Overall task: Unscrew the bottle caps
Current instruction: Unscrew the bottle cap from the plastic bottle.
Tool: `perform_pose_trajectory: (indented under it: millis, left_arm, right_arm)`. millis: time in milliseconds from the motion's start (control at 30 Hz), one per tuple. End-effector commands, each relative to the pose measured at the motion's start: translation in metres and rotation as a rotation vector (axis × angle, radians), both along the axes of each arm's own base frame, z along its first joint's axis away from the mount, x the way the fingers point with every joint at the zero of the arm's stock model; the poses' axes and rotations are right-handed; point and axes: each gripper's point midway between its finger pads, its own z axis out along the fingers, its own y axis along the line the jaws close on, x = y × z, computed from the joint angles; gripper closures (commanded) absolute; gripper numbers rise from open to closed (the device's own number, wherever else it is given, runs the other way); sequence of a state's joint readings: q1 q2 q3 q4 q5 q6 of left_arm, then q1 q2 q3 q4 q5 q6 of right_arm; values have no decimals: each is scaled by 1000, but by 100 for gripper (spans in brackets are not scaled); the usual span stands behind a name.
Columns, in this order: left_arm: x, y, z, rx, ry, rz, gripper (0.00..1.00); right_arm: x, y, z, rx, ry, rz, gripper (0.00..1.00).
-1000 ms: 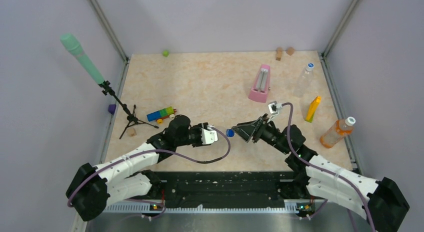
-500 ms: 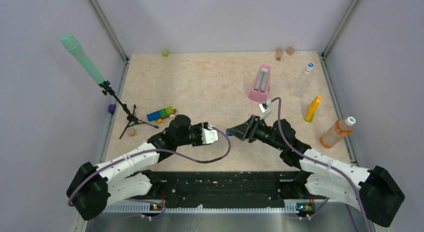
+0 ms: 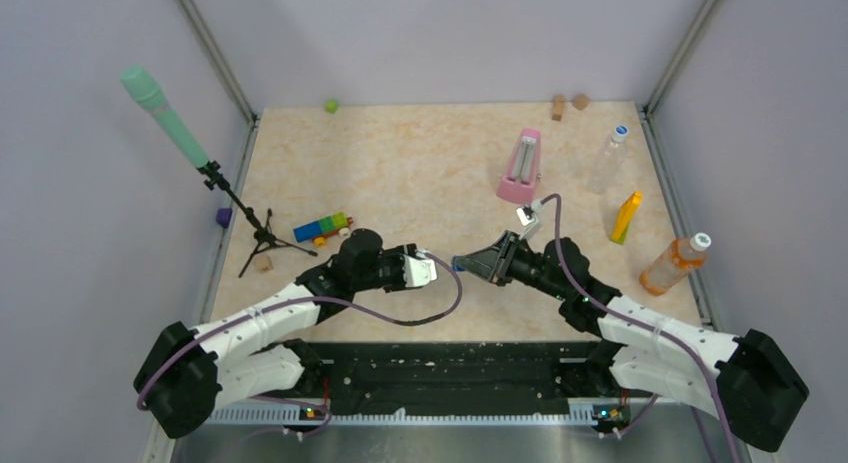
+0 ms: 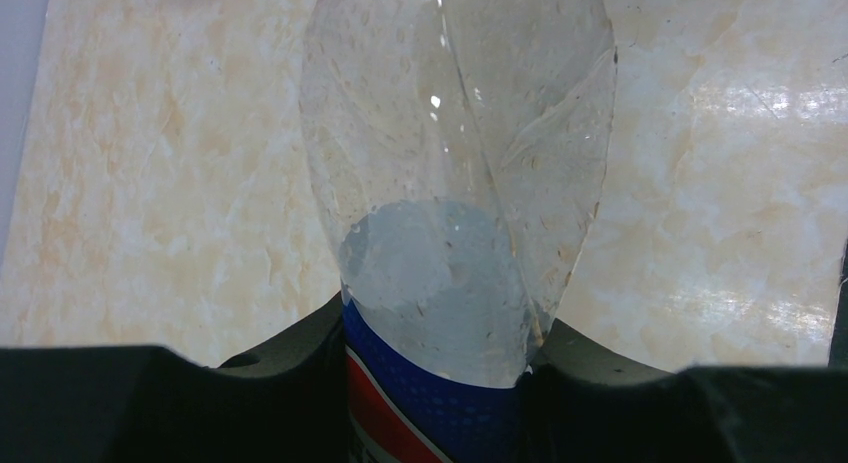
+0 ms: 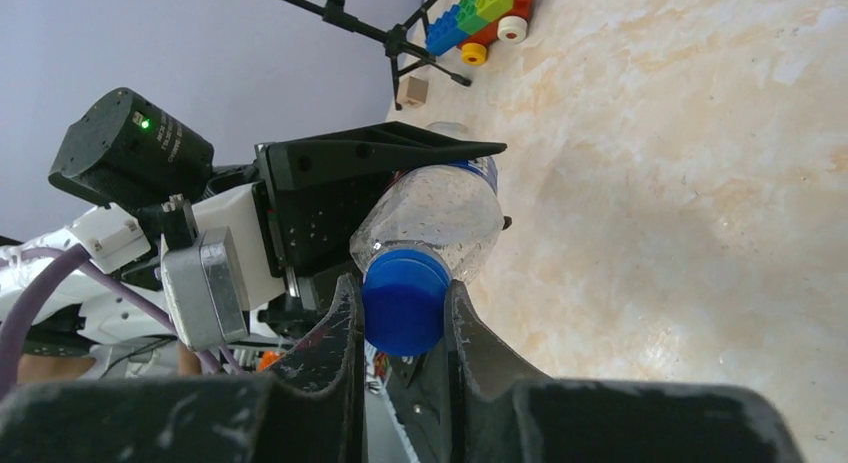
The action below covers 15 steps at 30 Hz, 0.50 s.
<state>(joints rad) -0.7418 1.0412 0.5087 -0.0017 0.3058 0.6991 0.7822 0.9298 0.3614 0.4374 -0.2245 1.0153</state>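
My left gripper (image 3: 432,270) is shut on the short clear bottle with a blue label (image 4: 455,233) and holds it sideways above the table, neck to the right. My right gripper (image 5: 402,308) is shut on its dark blue cap (image 5: 404,299), which sits on the bottle neck (image 5: 430,218). In the top view the two grippers meet at the cap (image 3: 457,265). The taller clear bottle (image 3: 607,159) with its pale cap (image 3: 621,131) stands at the far right. The orange-tinted bottle (image 3: 672,265) with a white cap (image 3: 701,241) stands at the right edge.
A pink metronome (image 3: 520,167) stands behind my right gripper, a slim yellow object (image 3: 626,216) to its right. A toy block car (image 3: 321,228) and a small tripod with a green microphone (image 3: 165,116) are at the left. A green cube (image 3: 330,106) lies at the back.
My right gripper has moved left from a small gap onto the blue cap and shut on it. The left arm has held the bottle still.
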Motion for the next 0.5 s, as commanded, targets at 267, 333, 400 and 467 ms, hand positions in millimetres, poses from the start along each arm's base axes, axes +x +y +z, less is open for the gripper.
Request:
perform_pose_trajectory:
  millis: [267, 333, 400, 467]
  left_arm:
    - [8, -7, 16, -40, -29, 12, 100]
    - [8, -8, 17, -45, -29, 11, 100]
    - [8, -8, 16, -47, -25, 11, 100]
    - [8, -9, 15, -47, -22, 8, 100]
  right_arm:
    - [-4, 6, 18, -119, -321, 135, 100]
    - [-8, 9, 21, -142, -451, 194, 100]
    - [-9, 9, 21, -162, -592, 223, 100]
    - [-5, 7, 19, -200, -716, 216, 100]
